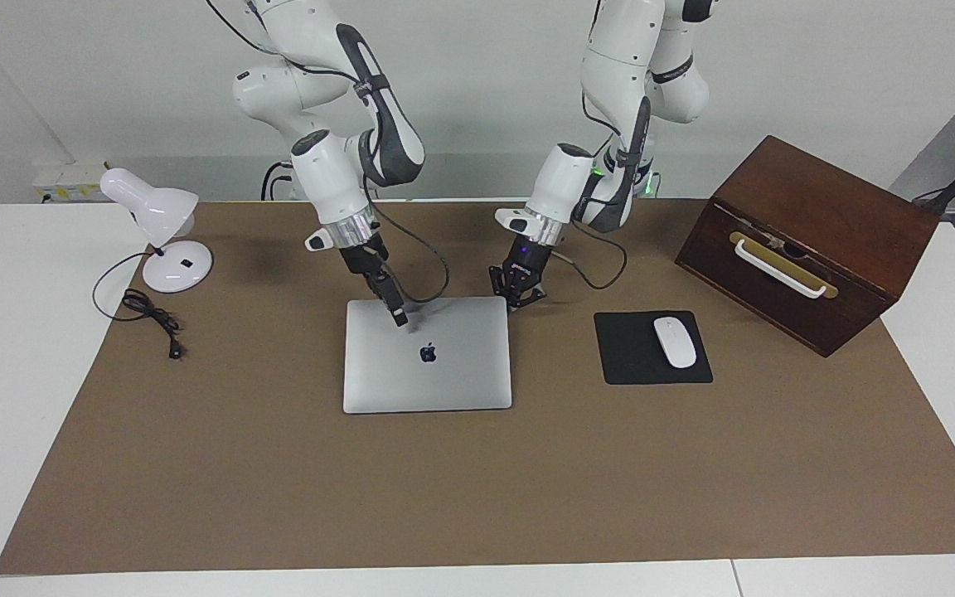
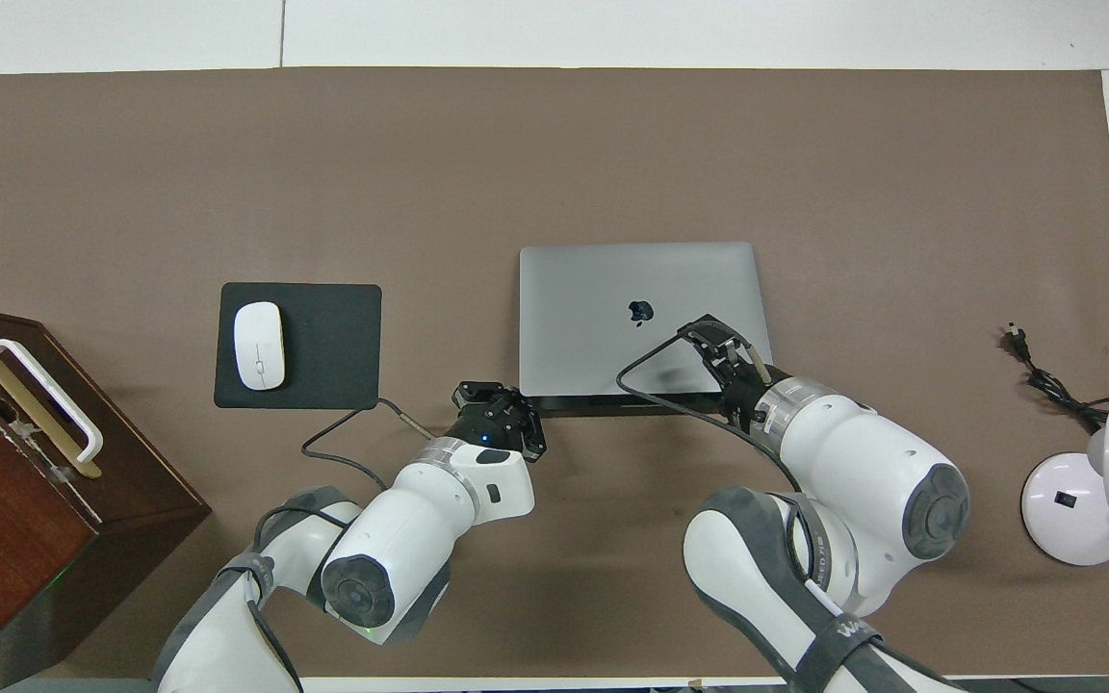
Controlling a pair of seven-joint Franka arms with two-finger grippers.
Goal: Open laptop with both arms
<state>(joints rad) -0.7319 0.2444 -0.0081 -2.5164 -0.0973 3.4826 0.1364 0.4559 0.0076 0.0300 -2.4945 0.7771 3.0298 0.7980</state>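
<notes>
The silver-grey laptop (image 1: 444,381) lies flat on the brown mat with its lid slightly raised and the apple logo up; it also shows in the overhead view (image 2: 593,308). My right gripper (image 1: 398,316) is above the lid, near the edge nearest the robots and toward the right arm's end; in the overhead view it (image 2: 720,348) covers that part of the lid. My left gripper (image 1: 517,292) is shut and empty. It hangs low just off the laptop's corner nearest the robots at the left arm's end, and also shows in the overhead view (image 2: 502,412).
A black mouse pad (image 1: 635,365) with a white mouse (image 1: 674,342) lies beside the laptop toward the left arm's end. A brown wooden box (image 1: 809,240) with a white handle stands past it. A white desk lamp (image 1: 164,240) and its cable (image 1: 150,315) are at the right arm's end.
</notes>
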